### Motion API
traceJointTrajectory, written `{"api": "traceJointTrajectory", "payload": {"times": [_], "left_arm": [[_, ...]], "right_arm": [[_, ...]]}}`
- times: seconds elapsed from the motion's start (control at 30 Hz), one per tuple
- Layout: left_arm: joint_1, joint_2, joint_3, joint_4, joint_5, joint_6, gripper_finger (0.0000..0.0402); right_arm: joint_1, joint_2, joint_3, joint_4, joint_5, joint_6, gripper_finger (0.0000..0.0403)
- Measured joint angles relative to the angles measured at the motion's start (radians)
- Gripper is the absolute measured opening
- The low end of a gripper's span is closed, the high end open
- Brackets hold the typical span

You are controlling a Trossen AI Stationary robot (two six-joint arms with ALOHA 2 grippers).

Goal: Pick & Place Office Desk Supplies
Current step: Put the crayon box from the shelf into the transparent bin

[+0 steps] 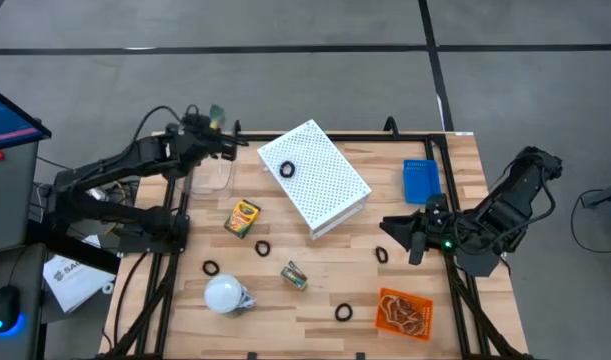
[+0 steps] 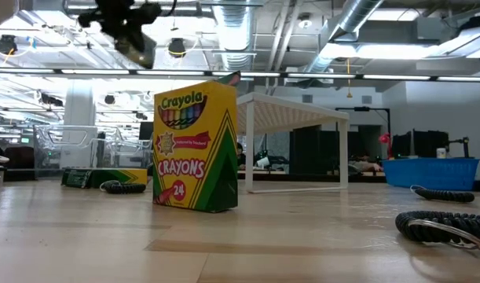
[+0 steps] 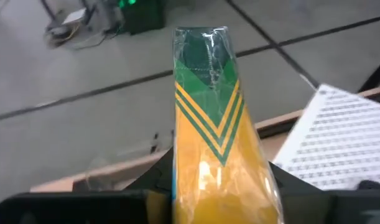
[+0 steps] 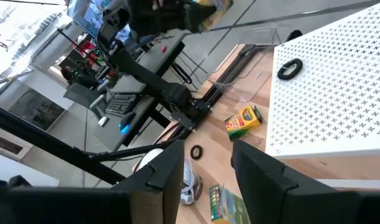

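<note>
While clamped in the left tool [image 1: 217, 118] and held high over the tabletop's [image 1: 315, 300] far-left corner, crayon box [image 3: 216, 143] pointing long axis forward, clear container [image 1: 211, 176] just below and nearer. Right tool [image 1: 397, 232] open, waiting near the right edge by a black ring [image 1: 382, 255]. Wood surface, big open workshop behind.
</note>
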Motion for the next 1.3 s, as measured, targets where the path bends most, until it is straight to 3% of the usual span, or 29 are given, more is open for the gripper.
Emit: {"api": "traceJointTrajectory", "payload": {"times": [0.3,0.47,0.63,1.0,1.3], "left_arm": [[0.026,-0.067,-0.317,0.012,-0.034,-0.240,0.0087],[0.090,-0.070,-0.497,0.125,-0.032,-0.254,0.0091],[0.186,-0.070,-0.626,0.287,0.034,-0.219,0.0093],[0.378,-0.070,-0.698,0.427,0.116,-0.083,0.0103],[0.391,-0.070,-0.698,0.442,0.115,-0.074,0.0193]], "right_arm": [[0.002,0.000,0.000,0.000,0.008,0.007,0.0134],[-0.002,0.000,0.000,0.000,0.010,0.039,0.0134],[-0.004,0.000,0.000,0.000,-0.009,0.074,0.0134],[-0.006,0.000,0.000,0.000,-0.009,0.089,0.0134],[-0.006,0.000,0.000,0.000,-0.009,0.099,0.0134]]}}
